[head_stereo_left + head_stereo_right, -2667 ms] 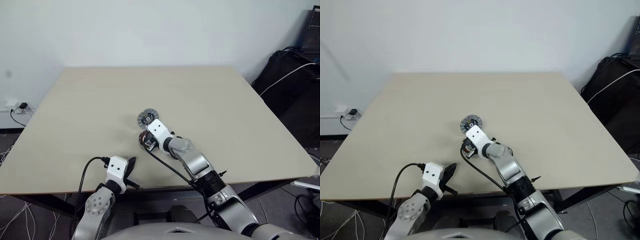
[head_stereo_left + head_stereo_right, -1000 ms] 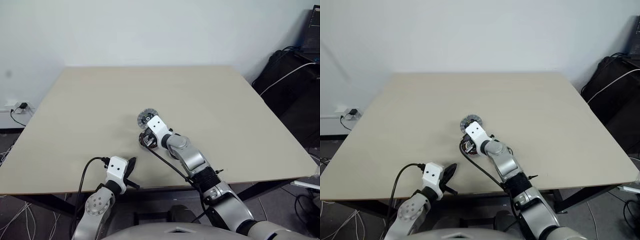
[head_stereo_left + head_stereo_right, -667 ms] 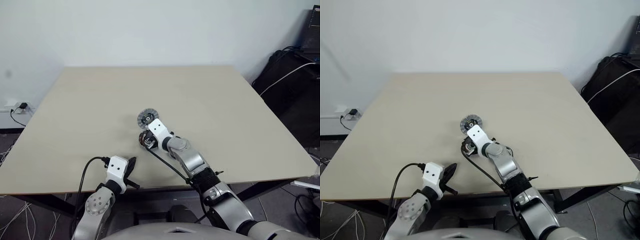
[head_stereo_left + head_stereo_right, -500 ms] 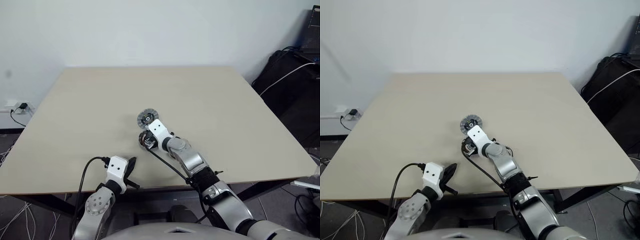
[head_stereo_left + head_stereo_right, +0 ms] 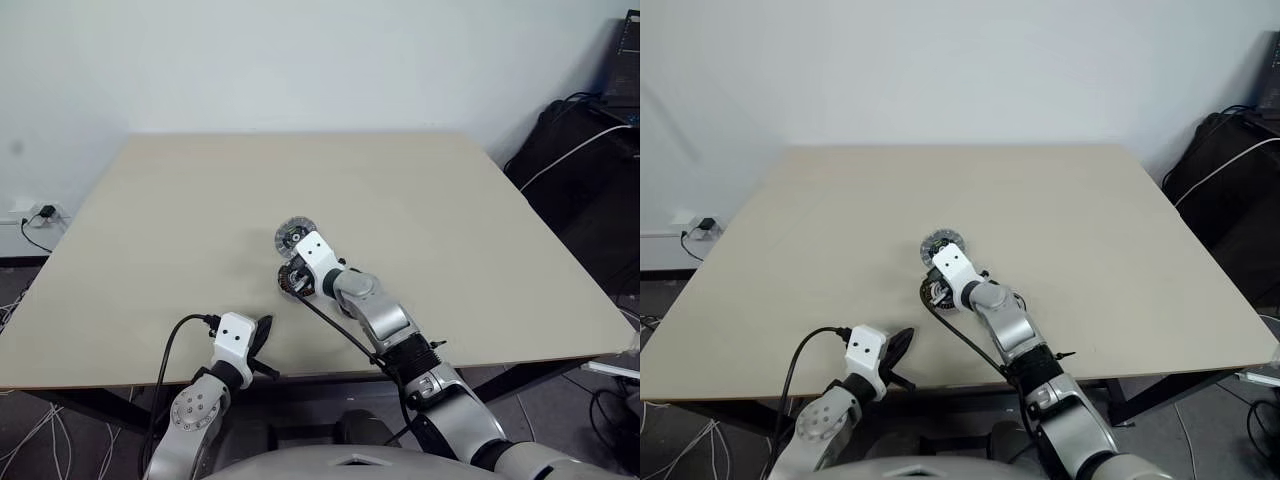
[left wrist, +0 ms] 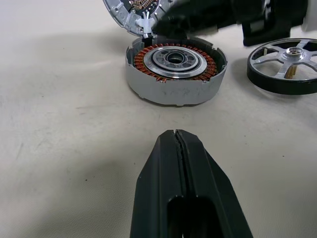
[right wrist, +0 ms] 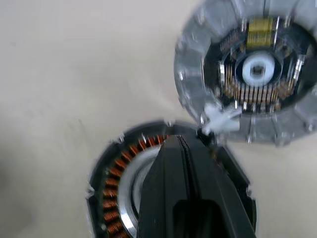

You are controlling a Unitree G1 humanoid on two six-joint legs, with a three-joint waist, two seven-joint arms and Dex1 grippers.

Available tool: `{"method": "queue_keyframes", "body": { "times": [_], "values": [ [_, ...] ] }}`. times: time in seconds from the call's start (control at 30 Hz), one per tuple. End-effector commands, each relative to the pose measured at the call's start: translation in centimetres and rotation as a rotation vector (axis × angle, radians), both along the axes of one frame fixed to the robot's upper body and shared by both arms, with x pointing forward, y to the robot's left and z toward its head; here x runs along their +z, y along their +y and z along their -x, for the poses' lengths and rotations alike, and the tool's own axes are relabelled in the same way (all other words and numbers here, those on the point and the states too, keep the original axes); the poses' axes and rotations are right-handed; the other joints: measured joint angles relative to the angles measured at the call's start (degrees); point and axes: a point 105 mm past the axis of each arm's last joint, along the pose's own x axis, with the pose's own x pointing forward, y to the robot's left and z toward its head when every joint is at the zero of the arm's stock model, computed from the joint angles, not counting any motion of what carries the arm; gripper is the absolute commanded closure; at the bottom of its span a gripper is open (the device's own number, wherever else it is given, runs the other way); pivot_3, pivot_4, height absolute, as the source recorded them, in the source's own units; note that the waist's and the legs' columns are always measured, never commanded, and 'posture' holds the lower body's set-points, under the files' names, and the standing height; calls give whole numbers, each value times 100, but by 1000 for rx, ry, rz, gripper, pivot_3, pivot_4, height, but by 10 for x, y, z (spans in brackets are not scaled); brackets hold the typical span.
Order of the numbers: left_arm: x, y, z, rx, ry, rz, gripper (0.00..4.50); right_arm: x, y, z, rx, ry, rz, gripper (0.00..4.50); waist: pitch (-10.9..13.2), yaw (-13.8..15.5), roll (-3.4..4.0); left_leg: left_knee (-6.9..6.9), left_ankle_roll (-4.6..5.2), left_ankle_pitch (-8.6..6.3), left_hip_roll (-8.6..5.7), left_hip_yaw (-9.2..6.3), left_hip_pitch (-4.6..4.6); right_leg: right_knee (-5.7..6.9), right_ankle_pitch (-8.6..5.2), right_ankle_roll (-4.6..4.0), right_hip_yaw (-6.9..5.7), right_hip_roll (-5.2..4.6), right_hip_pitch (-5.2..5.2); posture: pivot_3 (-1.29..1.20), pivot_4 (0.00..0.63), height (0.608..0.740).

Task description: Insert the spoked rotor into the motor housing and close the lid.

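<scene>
**Inspector:** Head views first. Beige table (image 5: 200,220); the right gripper (image 5: 297,275) is over the centre parts, the left gripper (image 5: 262,335) well back by the near edge.

**Assistant:** Left wrist view?

**Inspector:** The left fingers are pressed together, empty. Straight ahead sits the grey round motor housing with copper windings (image 6: 175,69); the silver spoked rotor with dark rim (image 6: 286,67) lies flat just beside it, apart.

**Assistant:** Right wrist view?

**Inspector:** The right fingers are closed, holding nothing, above the housing's rim. The grey ribbed lid (image 7: 252,82) lies just beyond. Judgement: the right arm is nearer the rotor.
</scene>
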Motion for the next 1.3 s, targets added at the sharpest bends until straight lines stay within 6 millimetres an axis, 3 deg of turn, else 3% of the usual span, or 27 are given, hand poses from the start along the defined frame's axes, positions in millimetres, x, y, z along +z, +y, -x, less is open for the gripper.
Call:
{"method": "queue_keyframes", "body": {
  "times": [0.03,0.2,0.5,0.6,0.83,0.93,1.3],
  "values": [
    [12,-3,-4,-1,-45,18,4459,-5,-12,-10,-54,-7,27,4473,-1,-4,4,0,0,0,0,1,0,0,0,0,1,0,0,0,0,740],
    [11,-2,-3,3,-41,20,4459,-1,-11,-8,-38,-15,6,4473,-6,1,1,0,0,0,-1,0,8,0,0,0,0,-1,9,0,0,740],
    [11,-4,-3,-10,-38,23,4459,45,15,-3,48,-125,-135,4473,0,-5,10,-1,0,0,0,0,-7,1,3,6,1,1,-8,0,0,740],
    [10,-4,-3,-12,-36,24,4459,42,14,-2,44,-117,-127,4473,-1,1,9,-1,0,0,1,-2,-7,0,4,8,-1,1,-6,0,0,740],
    [10,-4,-1,-6,-33,24,4459,-2,-10,1,-24,-7,-11,4473,-1,4,7,0,0,0,-2,-1,-5,0,0,0,-3,-2,-2,0,0,740],
    [10,-3,-1,-5,-32,25,4459,-8,-16,3,-33,13,16,4473,-6,-9,13,0,0,0,0,-1,0,0,-1,0,-1,-1,0,0,0,740],
    [9,-6,-3,-15,-30,29,4459,37,0,-4,5,-120,-88,4473,-5,-2,14,-1,0,0,-1,-1,-2,0,1,3,-1,0,-2,0,0,740]
  ]
}}
